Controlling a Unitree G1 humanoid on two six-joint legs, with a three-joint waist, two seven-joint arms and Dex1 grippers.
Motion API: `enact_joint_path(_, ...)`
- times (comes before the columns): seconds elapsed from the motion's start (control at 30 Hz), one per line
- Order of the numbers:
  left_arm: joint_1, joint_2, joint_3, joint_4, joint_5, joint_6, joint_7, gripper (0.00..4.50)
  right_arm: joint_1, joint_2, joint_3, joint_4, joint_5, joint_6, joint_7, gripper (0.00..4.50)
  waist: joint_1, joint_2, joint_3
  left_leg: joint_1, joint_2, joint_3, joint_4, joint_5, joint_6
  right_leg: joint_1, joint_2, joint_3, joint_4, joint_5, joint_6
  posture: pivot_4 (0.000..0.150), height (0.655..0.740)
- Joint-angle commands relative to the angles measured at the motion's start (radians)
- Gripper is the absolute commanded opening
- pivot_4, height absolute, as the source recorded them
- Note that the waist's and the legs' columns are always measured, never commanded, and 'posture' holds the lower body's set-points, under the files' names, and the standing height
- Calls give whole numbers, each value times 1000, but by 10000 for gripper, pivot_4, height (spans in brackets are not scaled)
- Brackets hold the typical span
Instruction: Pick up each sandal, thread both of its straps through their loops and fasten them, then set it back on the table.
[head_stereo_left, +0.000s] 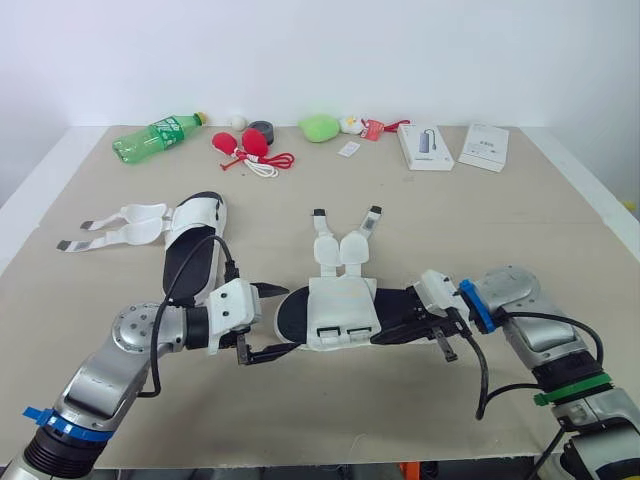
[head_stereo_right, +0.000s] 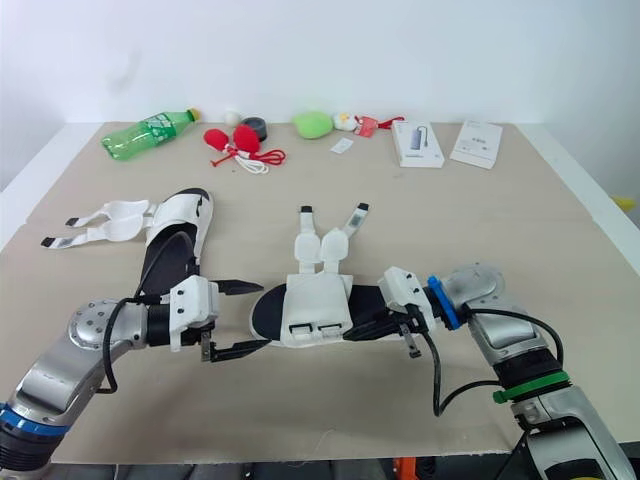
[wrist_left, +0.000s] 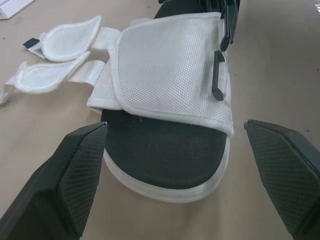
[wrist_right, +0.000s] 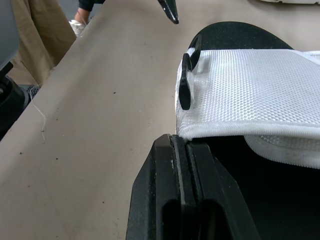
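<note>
Left wrist view: toe of sandal (wrist_left: 165, 165) lies between the fingers of the left pincer (head_stereo_left: 290, 318), which is spread wide and grips nothing.
Right pincer (wrist_right: 180, 150): closed, empty, beside the heel rim.
Axis: sandal flat on the surface (head_stereo_left: 500, 220), running arm to arm, toe towards the left.
Straps (head_stereo_left: 340, 245): unthreaded, splayed to the far side; loops (wrist_left: 218, 75) on the near side.
Around: second sandal (head_stereo_left: 195, 250) just beyond the left arm; bottle (head_stereo_left: 155, 137) well apart. Nothing blocks, I judge.
</note>
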Motion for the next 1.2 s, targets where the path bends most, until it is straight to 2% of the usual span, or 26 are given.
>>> enact_joint_path(0.03, -16, -4, -7, 2, 10, -33, -11, 45000, -11, -17, -35, -9, 17, 40, 35, 11703, 0, 0, 0, 0, 0, 0, 0, 0, 0, 0, 0, 0, 0, 0, 0, 1500, 7400)
enact_joint_path(0.1, -21, -4, -10, 14, 10, -36, -19, 45000, -15, -28, -49, 1, 36, 66, 46, 18253, 0, 0, 0, 0, 0, 0, 0, 0, 0, 0, 0, 0, 0, 0, 0, 1500, 7400)
enact_joint_path(0.13, -24, -4, -11, 21, 10, -40, -24, 39975, -18, -33, -61, 5, 52, 88, 49, 22827, 0, 0, 0, 0, 0, 0, 0, 0, 0, 0, 0, 0, 0, 0, 0, 1500, 7400)
enact_joint_path(0.17, -29, -5, -11, 31, 11, -44, -28, 37503, -24, -39, -77, 7, 79, 146, 46, 27325, 0, 0, 0, 0, 0, 0, 0, 0, 0, 0, 0, 0, 0, 0, 0, 1500, 7400)
enact_joint_path(0.2, -34, -7, -12, 41, 12, -48, -31, 34661, -34, -45, -97, 9, 117, 228, 33, 29465, 0, 0, 0, 0, 0, 0, 0, 0, 0, 0, 0, 0, 0, 0, 0, 1500, 7400)
enact_joint_path(0.27, -45, -8, -13, 58, 15, -52, -38, 28939, -82, -63, -140, 26, 212, 463, -6, 36207, 0, 0, 0, 0, 0, 0, 0, 0, 0, 0, 0, 0, 0, 0, 0, 1500, 7400)
enact_joint_path(0.33, -57, -9, -19, 73, 20, -60, -48, 20950, -148, -69, -181, 76, 289, 662, -39, 43880, -1, 0, 0, 0, 0, 0, 1, 0, 0, 0, 0, 0, 0, 1, 0, 1500, 7400)
enact_joint_path(0.4, -69, -8, -30, 87, 28, -71, -62, 12795, -218, -40, -215, 148, 299, 764, -121, 45000, -2, 0, 0, -1, 0, 0, 1, 0, 0, -1, 0, 1, 0, 2, -1, 1500, 7400)
enact_joint_path(0.5, -89, -10, -50, 112, 49, -96, -76, 2817, -337, 23, -212, 292, 232, 888, -282, 45000, -2, 0, 0, 0, 0, 0, 1, 0, 0, -1, 0, 0, 0, 2, -1, 1500, 7400)
enact_joint_path(0.57, -103, -15, -60, 129, 64, -114, -81, 921, -423, 94, -247, 410, 224, 975, -406, 45000, -3, 0, 0, -1, 0, 0, 1, 0, 0, -2, 1, 0, 0, 2, -1, 1500, 7400)
enact_joint_path(0.63, -112, -17, -66, 139, 75, -125, -85, 921, -481, 139, -266, 494, 210, 1030, -481, 45000, -3, 0, 0, -2, 0, 1, 1, 0, 0, -4, 1, 2, 1, 2, 0, 1500, 7400)
enact_joint_path(0.83, -122, -19, -69, 150, 87, -141, -93, 921, -628, 233, -309, 771, 155, 1050, -614, 45000, -3, 0, 0, -7, 0, 1, 0, 0, 0, -9, 1, 2, 3, 4, 4, 1500, 7400)
enact_joint_path(0.97, -119, -22, -67, 150, 92, -147, -90, 921, -702, 283, -358, 924, 129, 1013, -682, 45000, -3, 0, 0, -8, 0, 0, -2, 0, 0, -11, 2, 2, 3, 4, 3, 1500, 7400)
enact_joint_path(1.2, -106, -29, -67, 138, 100, -153, -82, 921, -768, 356, -484, 1077, 121, 867, -825, 45000, -5, 0, 0, -8, 0, 0, -1, 0, 1, -11, 2, 2, 5, 4, 4, 1500, 7400)
